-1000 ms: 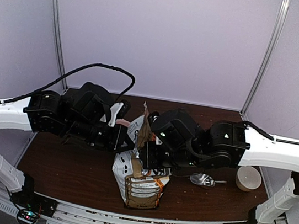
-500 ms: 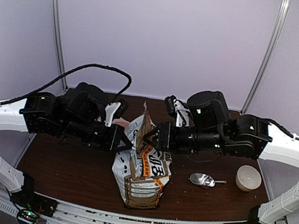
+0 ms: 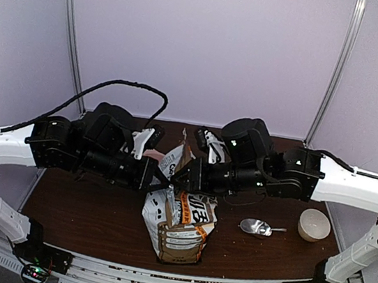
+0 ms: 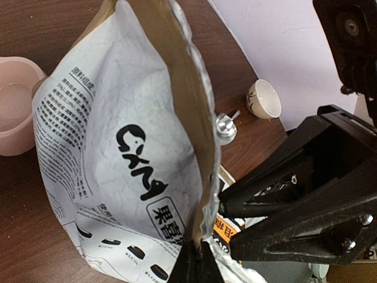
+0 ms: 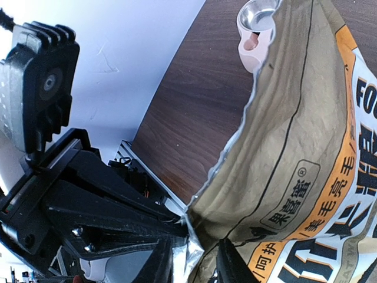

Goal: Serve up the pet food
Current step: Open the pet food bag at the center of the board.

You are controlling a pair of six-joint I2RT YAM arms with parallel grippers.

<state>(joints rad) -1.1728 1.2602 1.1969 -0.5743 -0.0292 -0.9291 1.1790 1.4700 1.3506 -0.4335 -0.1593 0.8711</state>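
The bag [image 3: 177,224] stands upright mid-bench, mouth up, and both arms meet at its open top. My left fingers [image 4: 193,268] are clenched on the rim of the white printed panel. From the left wrist, that rim runs straight down into the pinched tips. My right fingers [image 3: 182,178] come in from the opposite side and sit astride the other rim. In the right wrist view they stand apart, with the ragged foil edge rising between them, so I read them as released rather than biting. The two sets of tips are very close together, almost nose to nose over the mouth. What is inside the bag is hidden from me in every view.

The bag is crinkled, stiff-looking film. One face is white with black lettering and a logo, while the other is grey-tan with orange bands and bold print. The lining at the torn edge is silvery, and the rim is wavy and creased. Lower down, the bag bulges and shows a row of brown printed patches.

The bench [image 3: 94,213] is dark, wood-grained brown. A shiny metal scoop [image 3: 258,227] lies to the right of the bag, well apart from it. A round cream cup [image 3: 313,224] sits farther right. Behind the bag, a pale pink feeder [image 4: 12,106] with a smooth rounded rim rests on the bench.
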